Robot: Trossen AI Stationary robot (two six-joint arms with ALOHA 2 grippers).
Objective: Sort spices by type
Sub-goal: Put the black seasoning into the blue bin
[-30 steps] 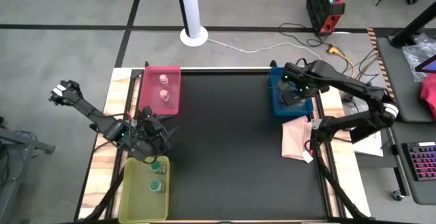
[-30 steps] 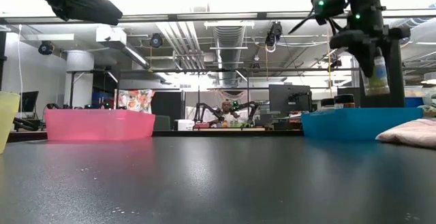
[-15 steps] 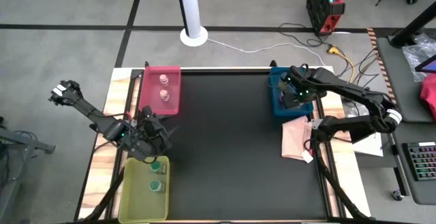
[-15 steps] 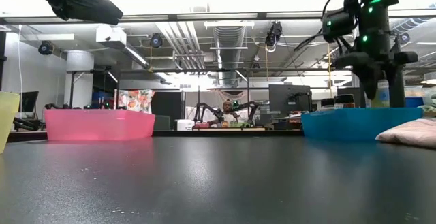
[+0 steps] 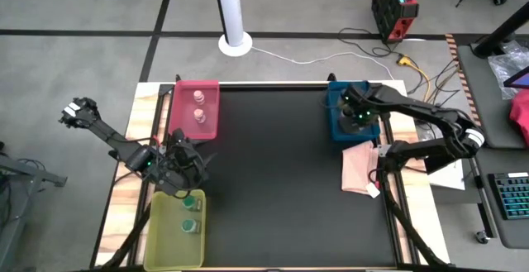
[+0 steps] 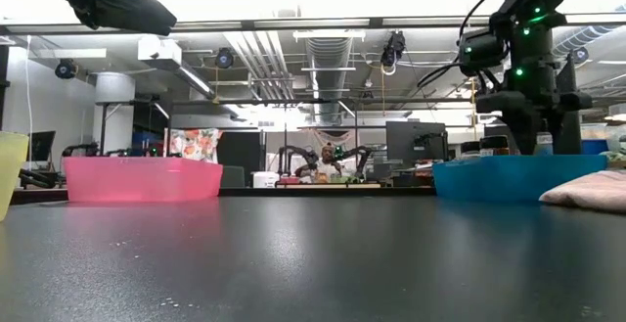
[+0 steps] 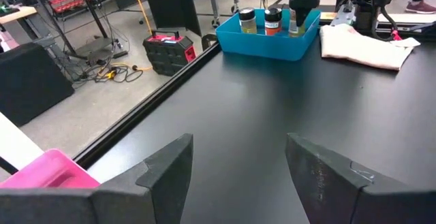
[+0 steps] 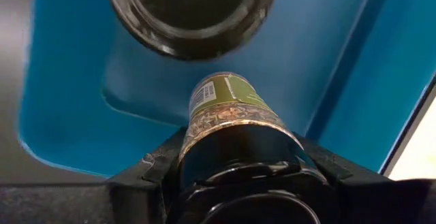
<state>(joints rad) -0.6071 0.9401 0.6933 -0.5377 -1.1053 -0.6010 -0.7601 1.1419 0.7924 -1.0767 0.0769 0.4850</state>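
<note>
My right gripper [image 5: 357,120] reaches down into the blue tray [image 5: 336,128] at the table's far right and is shut on a spice jar [image 8: 228,108] with a dark cap and a green label. Two more dark-capped jars [image 7: 246,21] [image 7: 272,21] stand upright in that tray. Two pinkish-topped jars [image 5: 198,97] stand in the pink tray [image 5: 180,107], and two green-lidded jars [image 5: 191,199] stand in the yellow-green tray [image 5: 161,239]. My left gripper [image 7: 238,149] hangs open and empty over that tray's far end [image 5: 183,173]. My right gripper pinches the jar between its two fingers [image 8: 160,166], on the sides of its dark cap [image 8: 204,132]. The fingers come from above, pointing down. The jar is upright inside the blue tray; I cannot tell whether its base touches the tray's floor.
A folded pink cloth [image 5: 361,166] lies on the table just in front of the blue tray. The black table top [image 5: 273,173] stretches between the trays. A white pole base [image 5: 235,42] stands on the floor beyond the far edge.
My right gripper has gone down with the jar, from well above the blue tray's rim to inside the tray, where the tray's wall now hides most of the jar in the low view. It has stayed shut on the jar, which stays upright.
</note>
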